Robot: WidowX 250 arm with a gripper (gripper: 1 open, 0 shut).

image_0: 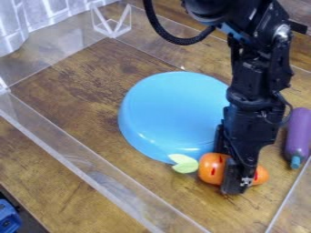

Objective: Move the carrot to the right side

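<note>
The black gripper point(239, 179) is down over the carrot point(213, 169), its fingers reaching across the orange body. Orange shows on both sides of them and between them, so the fingers are spread at least partly around it. Whether they are pressing on it or only resting close, I cannot tell; the dark fingertips hide the contact.

The carrot lies on the brown table point(78, 87), near the side of the work area closest to the camera. Its pale leaves point(184, 164) point to the left of the picture and its body runs to the right, under the fingers. It sits right by the lower edge of the blue plate point(177, 111), and the leaves are beside or just touching that rim. The purple eggplant point(297, 136) lies further right, apart from the carrot.

The carrot is probably a light, hollow plastic toy. Its glossy skin looks slippery, and its rounded, tapering shape could roll or squirt out if pinched near the narrow end. The body should be fairly stiff and not fragile, so a firm squeeze ought to be safe. The leaves look thinner and make a poor handle. The best hold is across the thick middle of the body, with a finger on either side, about where the gripper is placed. The next move likely calls for a sure grip, then a small lift and a shift left, clear of the eggplant.
</note>
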